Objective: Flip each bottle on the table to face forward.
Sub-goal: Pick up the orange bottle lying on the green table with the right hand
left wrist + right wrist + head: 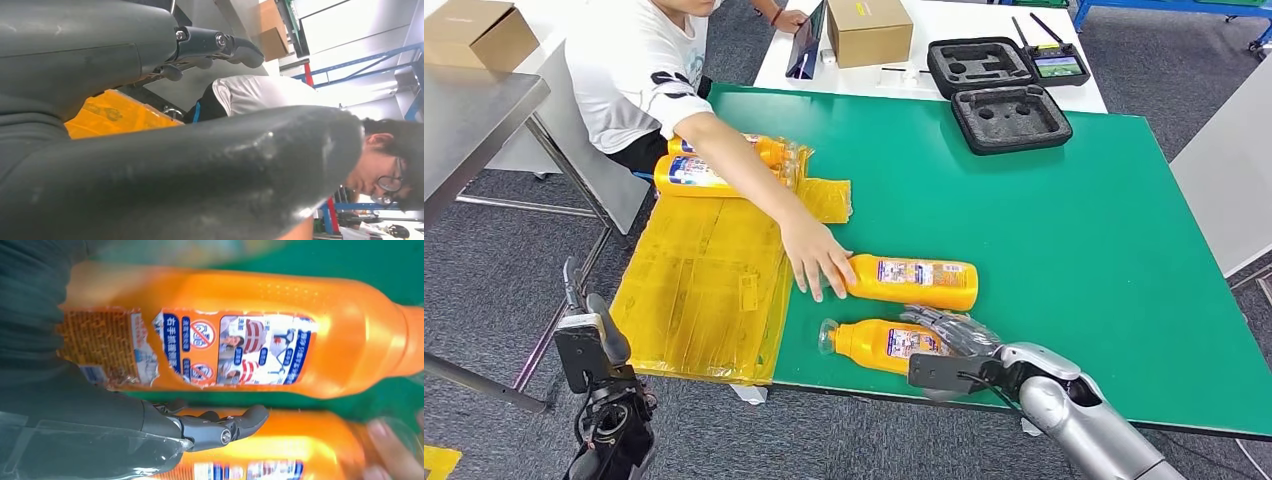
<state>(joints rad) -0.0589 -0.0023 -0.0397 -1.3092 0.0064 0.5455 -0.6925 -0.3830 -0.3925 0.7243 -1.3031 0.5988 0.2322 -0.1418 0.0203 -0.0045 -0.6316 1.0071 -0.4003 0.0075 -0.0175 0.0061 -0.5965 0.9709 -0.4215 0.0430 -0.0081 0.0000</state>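
Observation:
Two orange bottles lie on their sides near the front of the green table. The near bottle shows a back label with warning signs. My right hand reaches over its base end, with one finger down on the far side between the two bottles and not clamped on it. A person's hand rests on the neck of the far bottle, whose side also appears in the right wrist view. My left hand hangs beside the table's left edge, holding nothing.
Two more orange bottles lie on crumpled yellow plastic wrap at the table's left. The person leans in from the back left. Black foam cases and a cardboard box sit at the back.

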